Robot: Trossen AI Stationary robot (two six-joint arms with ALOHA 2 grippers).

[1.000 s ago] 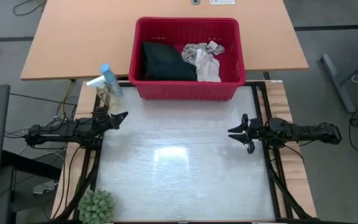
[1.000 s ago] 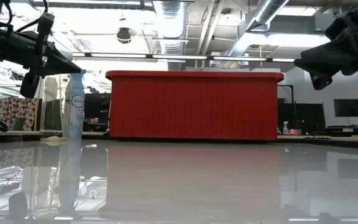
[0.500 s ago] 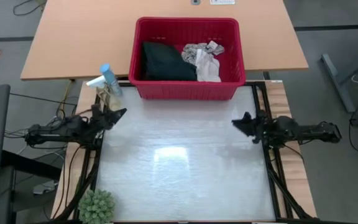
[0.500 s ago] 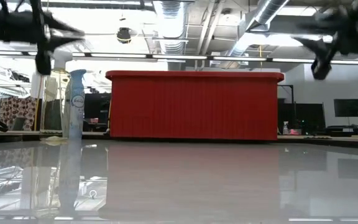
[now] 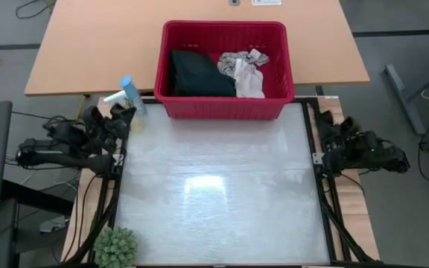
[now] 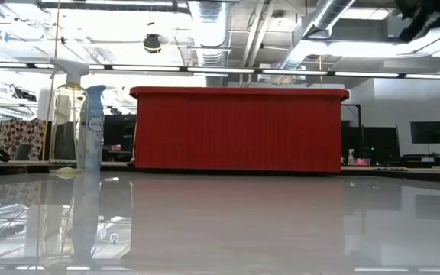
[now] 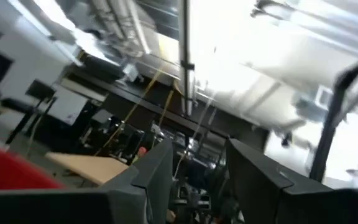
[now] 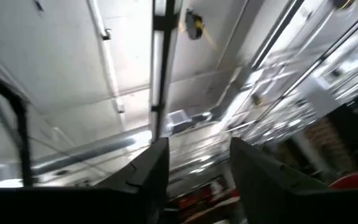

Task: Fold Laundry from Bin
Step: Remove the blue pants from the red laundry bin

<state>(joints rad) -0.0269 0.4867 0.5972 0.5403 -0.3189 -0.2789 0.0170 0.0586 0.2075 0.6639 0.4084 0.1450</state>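
Nothing is folded: all the laundry (image 5: pixel 226 71) lies in the bin (image 5: pixel 224 106); left pincer (image 7: pixel 197 168) and right pincer (image 8: pixel 197 165) part-open, empty.

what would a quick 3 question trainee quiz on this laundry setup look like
1. True or false: the dark garment lies spread on the white work surface.
2. Which stands nearest the left gripper? A) potted plant B) spray bottle C) leaf-patterned cloth
3. Fill in: all the laundry sits inside the red ____.

Key:
1. False; it is in the bin, on its left side.
2. B
3. bin. The right gripper is pulled back at the table's right edge, and both grippers' fingers show a gap in their wrist views.
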